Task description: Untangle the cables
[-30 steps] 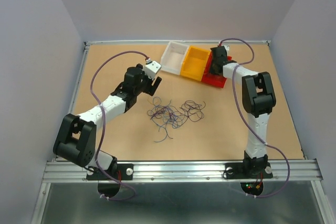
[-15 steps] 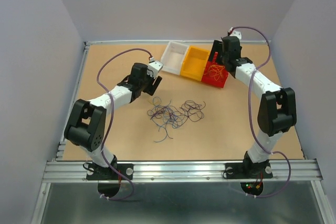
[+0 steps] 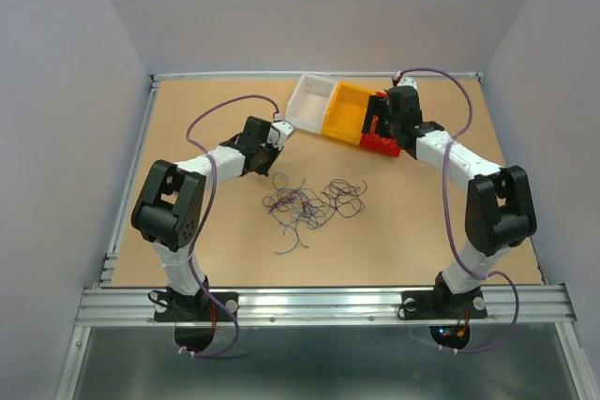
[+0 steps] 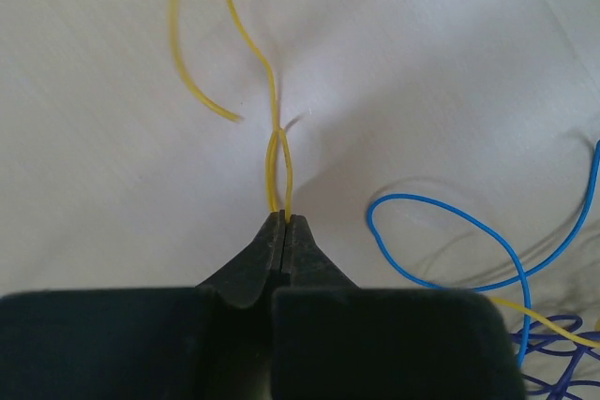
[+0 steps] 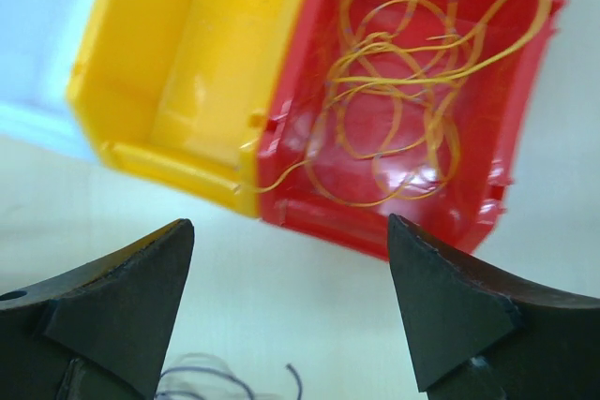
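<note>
The cables lie as a loose tangle of thin blue and dark wires mid-table, with one stray strand nearer me. My left gripper is low at the tangle's upper-left edge. In the left wrist view it is shut on a yellow wire that loops away over the table, and a blue wire curls to its right. My right gripper hovers open over the near side of the red bin. Nothing is between its fingers. Several yellow wires lie coiled in the red bin.
A white bin and a yellow bin stand in a row with the red one at the back. The yellow bin holds nothing visible. A dark wire end shows below the right gripper. Raised rails edge the table.
My left gripper has dropped to the table and shut on the yellow wire. My right gripper has opened over the red bin and drawn back toward its near side.
</note>
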